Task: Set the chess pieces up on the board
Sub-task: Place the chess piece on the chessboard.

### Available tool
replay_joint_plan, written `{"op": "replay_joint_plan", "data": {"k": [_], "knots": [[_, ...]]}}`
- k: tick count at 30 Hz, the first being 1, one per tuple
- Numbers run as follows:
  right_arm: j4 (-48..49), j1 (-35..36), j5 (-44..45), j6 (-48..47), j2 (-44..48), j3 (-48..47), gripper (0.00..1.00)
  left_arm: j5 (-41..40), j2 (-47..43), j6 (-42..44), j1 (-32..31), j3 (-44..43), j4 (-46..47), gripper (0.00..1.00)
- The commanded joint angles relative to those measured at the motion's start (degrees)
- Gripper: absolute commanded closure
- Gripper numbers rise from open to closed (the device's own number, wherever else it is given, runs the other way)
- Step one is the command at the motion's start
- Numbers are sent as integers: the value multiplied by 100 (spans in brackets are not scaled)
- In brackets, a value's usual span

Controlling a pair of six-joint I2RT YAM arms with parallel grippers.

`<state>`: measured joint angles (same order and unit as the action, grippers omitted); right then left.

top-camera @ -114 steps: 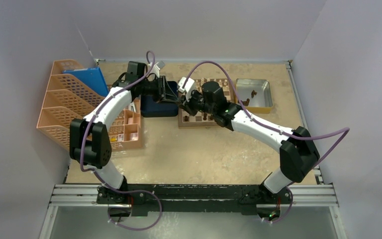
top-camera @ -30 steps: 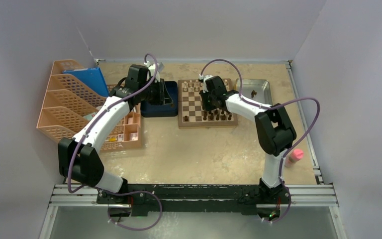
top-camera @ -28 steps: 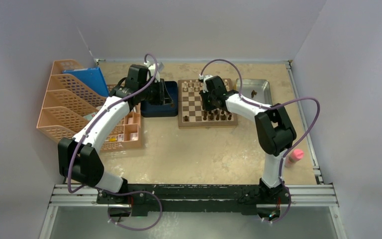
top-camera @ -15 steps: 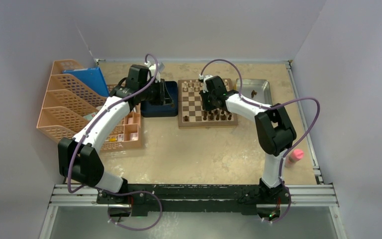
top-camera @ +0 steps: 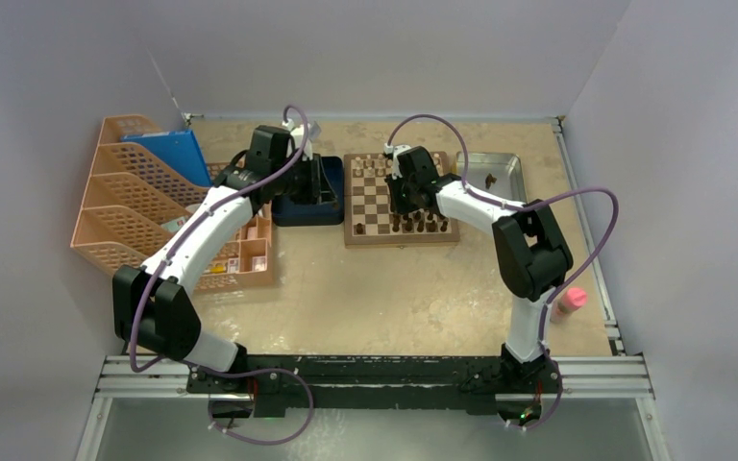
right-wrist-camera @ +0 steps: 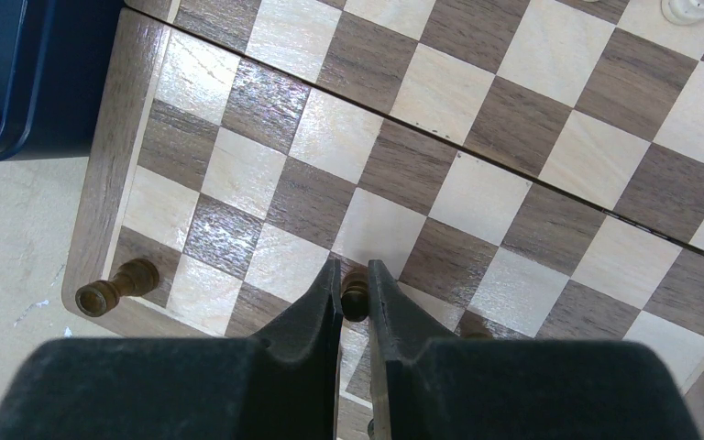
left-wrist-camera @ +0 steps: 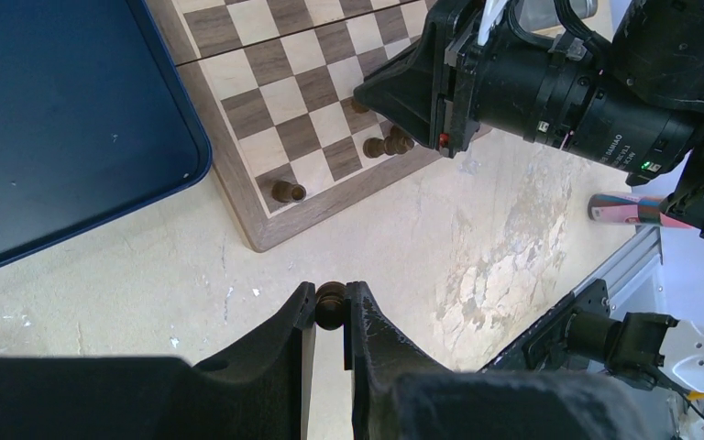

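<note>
My left end effector (left-wrist-camera: 330, 316) clamped a chess piece (left-wrist-camera: 331, 296) over counter (left-wrist-camera: 128, 275) off the board (left-wrist-camera: 238, 206)'s left edge; my right end effector (right-wrist-camera: 356, 298) clamped a second piece (right-wrist-camera: 356, 289) above its near rows.

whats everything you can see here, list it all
board: one, light and dark brown chequers, far middle of table
chess pieces: several, dark brown, board's near edge; some in the silver tray
pale pieces: several, cream, board's far rows
silver tray: one, metal, right of board
blue tray: one, dark blue, left of board
file rack: one, peach, far left
blue folder: one, in the rack
compartment box: one, orange, beside the rack
pink bottle: one, table's right edge
table: one, beige
left gripper: black, by board's left edge, shut on a chess piece
right gripper: black, over board, shut on another
</note>
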<state>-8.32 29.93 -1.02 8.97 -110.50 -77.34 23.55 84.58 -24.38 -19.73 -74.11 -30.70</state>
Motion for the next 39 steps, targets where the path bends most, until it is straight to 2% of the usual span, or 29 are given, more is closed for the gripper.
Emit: {"op": "replay_joint_plan", "data": {"k": [1, 15, 33, 39], "knots": [[0, 4, -89, -11, 209, 8, 86, 5, -40, 109, -71, -12, 47, 87], [-105, 6, -204, -52, 175, -64, 79, -52, 24, 87, -163, -70, -102, 86], [-74, 4, -158, 44, 347, 36, 79, -100, 102, 109, -193, -141, -162, 85], [78, -5, -33, 260, 459, -184, 70, -201, 166, 39, -198, -337, -127, 85]]}}
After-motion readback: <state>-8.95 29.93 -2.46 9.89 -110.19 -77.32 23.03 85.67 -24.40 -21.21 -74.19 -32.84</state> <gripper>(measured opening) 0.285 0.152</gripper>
